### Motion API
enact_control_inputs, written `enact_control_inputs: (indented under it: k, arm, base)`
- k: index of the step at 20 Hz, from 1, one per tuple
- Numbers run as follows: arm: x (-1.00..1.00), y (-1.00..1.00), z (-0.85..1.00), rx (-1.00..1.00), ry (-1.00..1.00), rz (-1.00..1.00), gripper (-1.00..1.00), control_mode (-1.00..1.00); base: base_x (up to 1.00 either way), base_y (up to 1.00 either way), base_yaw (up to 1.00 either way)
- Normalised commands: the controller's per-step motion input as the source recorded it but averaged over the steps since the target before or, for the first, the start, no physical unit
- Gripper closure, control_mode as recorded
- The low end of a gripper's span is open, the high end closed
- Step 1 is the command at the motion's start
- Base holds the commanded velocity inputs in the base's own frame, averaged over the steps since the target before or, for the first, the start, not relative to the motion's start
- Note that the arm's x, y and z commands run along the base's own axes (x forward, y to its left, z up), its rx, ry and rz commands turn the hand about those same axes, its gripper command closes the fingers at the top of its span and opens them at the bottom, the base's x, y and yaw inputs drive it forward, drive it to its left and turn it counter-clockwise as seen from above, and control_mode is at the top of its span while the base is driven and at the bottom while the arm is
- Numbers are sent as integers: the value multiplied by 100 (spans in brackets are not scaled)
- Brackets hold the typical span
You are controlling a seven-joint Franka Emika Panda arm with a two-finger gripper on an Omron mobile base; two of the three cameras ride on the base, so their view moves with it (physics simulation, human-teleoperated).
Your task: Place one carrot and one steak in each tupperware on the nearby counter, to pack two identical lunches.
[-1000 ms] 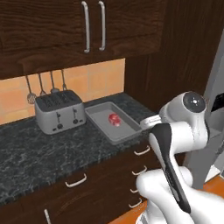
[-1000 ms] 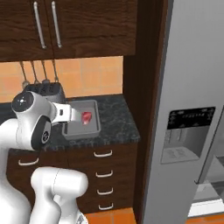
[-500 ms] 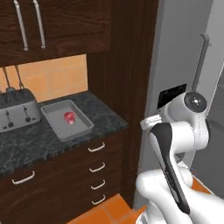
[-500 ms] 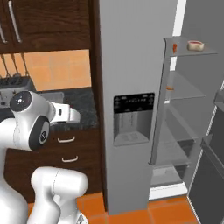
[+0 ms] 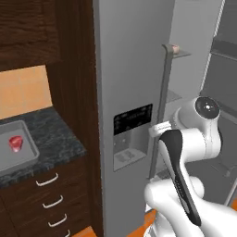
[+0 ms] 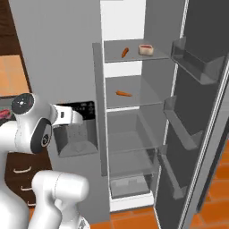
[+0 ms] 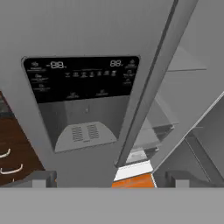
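Facing the fridge [image 6: 53, 53], the gripper [image 7: 109, 177] is spread wide, carrying nothing. Carrots [image 6: 125, 52] and a steak [image 6: 145, 48] are waiting on shelves; a tupperware [image 5: 16, 152] holding one steak is sitting on the counter [image 5: 58, 139]. Risk: clipping the door [image 6: 205, 112] while reaching inside.

A steak [image 5: 16, 143] lies in the tupperware [image 5: 28, 159] on the bench [image 5: 62, 141], left of the fridge [image 6: 67, 53]. Inside the fridge, one carrot [image 6: 125, 52] sits beside another steak [image 6: 145, 49] on the top shelf [image 6: 134, 56]; a second carrot [image 6: 123, 94] lies one shelf below.
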Motion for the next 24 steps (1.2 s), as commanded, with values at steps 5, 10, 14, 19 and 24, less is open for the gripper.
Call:
enact_control_inputs:
  k: [5,10,14,19,24]
  arm:
    - [0,0,0,0,0,0,-100,100]
    - [0,0,0,0,0,0,-100,100]
    - [0,0,0,0,0,0,-100,100]
    - [0,0,0,0,0,0,-100,100]
    - [0,0,0,0,0,0,-100,100]
  base:
    - [55,-86,5]
    - [71,-36,29]
    - [99,0,38]
    - [53,-41,30]
    - [18,-55,13]
